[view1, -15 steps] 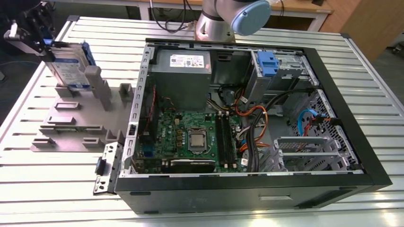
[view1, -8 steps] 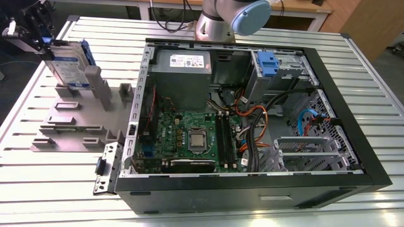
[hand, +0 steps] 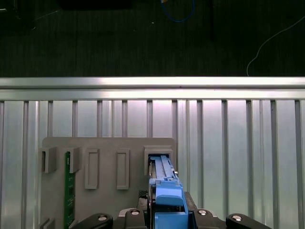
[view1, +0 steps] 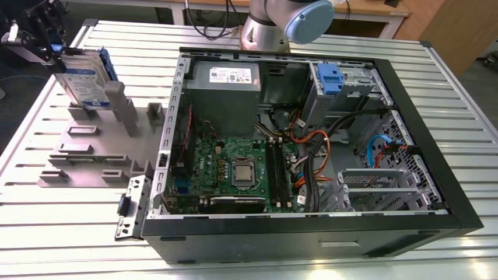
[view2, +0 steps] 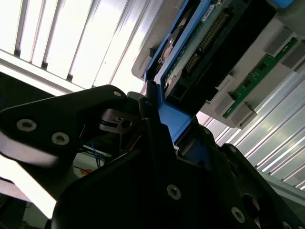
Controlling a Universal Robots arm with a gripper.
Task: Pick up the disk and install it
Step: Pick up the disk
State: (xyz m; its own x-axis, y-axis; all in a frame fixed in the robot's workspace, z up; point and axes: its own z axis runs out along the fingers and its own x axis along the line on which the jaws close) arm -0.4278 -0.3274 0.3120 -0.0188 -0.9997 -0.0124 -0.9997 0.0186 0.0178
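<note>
The disk (view1: 81,79), silver with a white-and-blue label and a blue carrier frame, stands on edge over a slot of the grey fixture plate (view1: 86,157) at the exterior view's left. My gripper (view1: 53,53) sits at the disk's upper end, shut on the blue frame. In the first wrist view the blue frame of the disk (hand: 166,193) runs from between my gripper (hand: 167,212) down into a fixture slot. The second wrist view shows the black fingers (view2: 147,102) pressed against the frame, with the disk's circuit-board side (view2: 200,52) beyond them.
An open computer case (view1: 435,192) lies on the slatted aluminium table, with a grey power-supply box (view1: 225,87), a motherboard (view1: 233,169) and a metal drive bay with a blue latch (view1: 330,79). A green memory stick (hand: 69,191) stands in another fixture slot. The arm's base (view1: 280,23) rises behind the case.
</note>
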